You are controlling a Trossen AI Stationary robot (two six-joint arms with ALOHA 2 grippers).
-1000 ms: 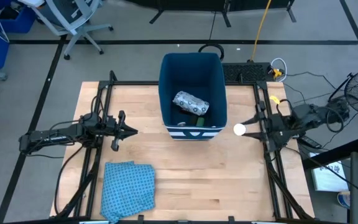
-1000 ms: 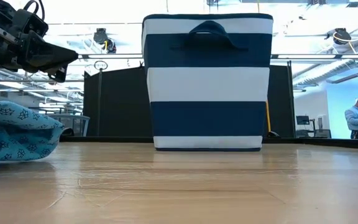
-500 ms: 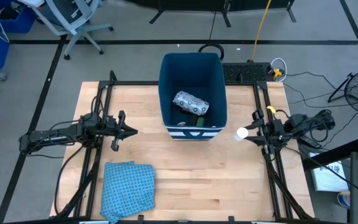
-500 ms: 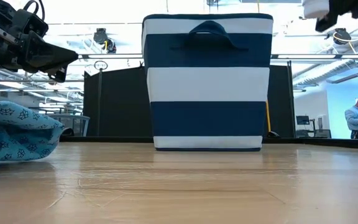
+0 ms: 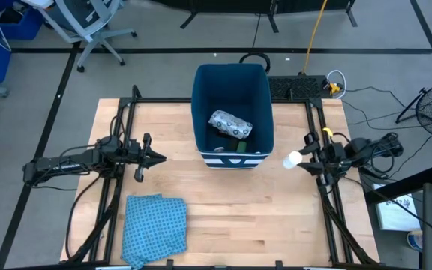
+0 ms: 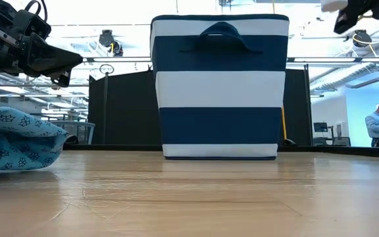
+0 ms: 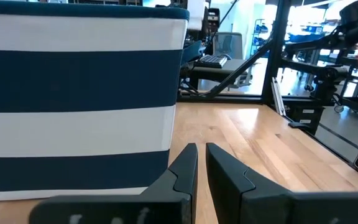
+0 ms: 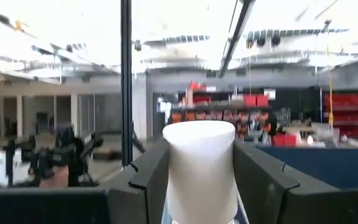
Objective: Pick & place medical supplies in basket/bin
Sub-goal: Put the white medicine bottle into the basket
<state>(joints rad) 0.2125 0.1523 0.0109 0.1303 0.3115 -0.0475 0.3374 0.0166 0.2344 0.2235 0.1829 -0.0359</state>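
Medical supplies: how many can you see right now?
At least 3. A crinkly pouch and a green-and-black piece lie inside the blue bin; a white roll sits in the right claw. Others may be hidden.

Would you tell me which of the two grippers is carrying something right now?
The right gripper, beside the dark blue striped bin, holds a white cylinder; the left gripper is empty.

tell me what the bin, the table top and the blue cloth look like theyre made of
The bin looks like soft woven fabric: matte striped walls, sewn handle. The table top looks like light, faintly glossy wood, with plank seams and grain. The blue cloth looks like thin printed textile, rumpled into folds.
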